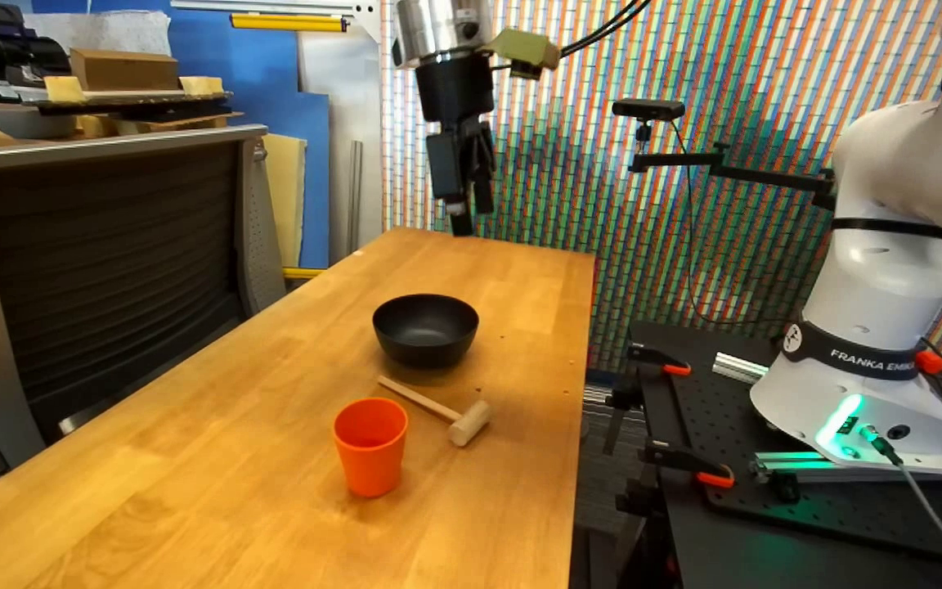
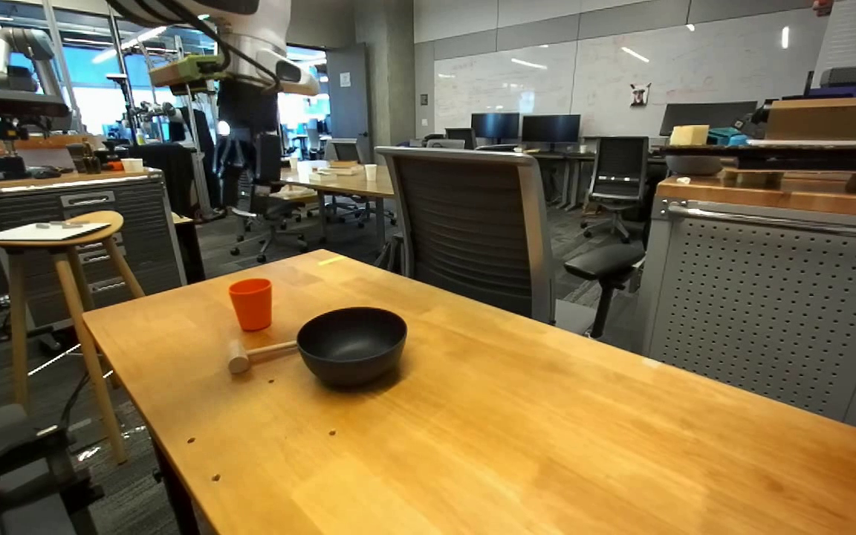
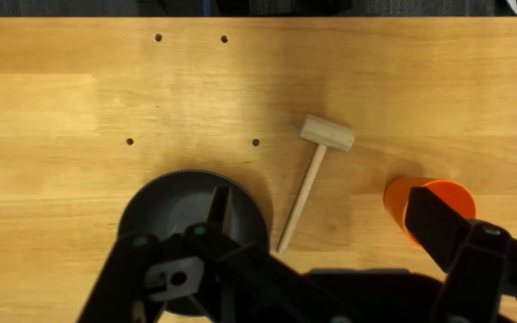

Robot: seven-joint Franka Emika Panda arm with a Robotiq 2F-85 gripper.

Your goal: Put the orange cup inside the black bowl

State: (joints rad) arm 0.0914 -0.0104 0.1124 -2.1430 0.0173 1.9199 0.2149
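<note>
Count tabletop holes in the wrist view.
4: one hole and another by the edge; a third and fourth nearer the black bowl. Bowl or gripper may hide more.

We get glare from the windows [image 2: 92, 95] in an exterior view, and bright streaks on the whiteboard [image 2: 517, 85]. In the wrist view, soft shadows edge the black bowl [image 3: 173, 202]; the near-black gripper [image 3: 320, 199] seems, to our eyes, slightly out of focus.

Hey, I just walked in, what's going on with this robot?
The robot arm holds its open tool above the wooden table, gripping nothing. The orange cup stands upright on it, outside the black bowl, with a wooden mallet lying between them. The job, putting the cup into the bowl, isn't done yet.
</note>
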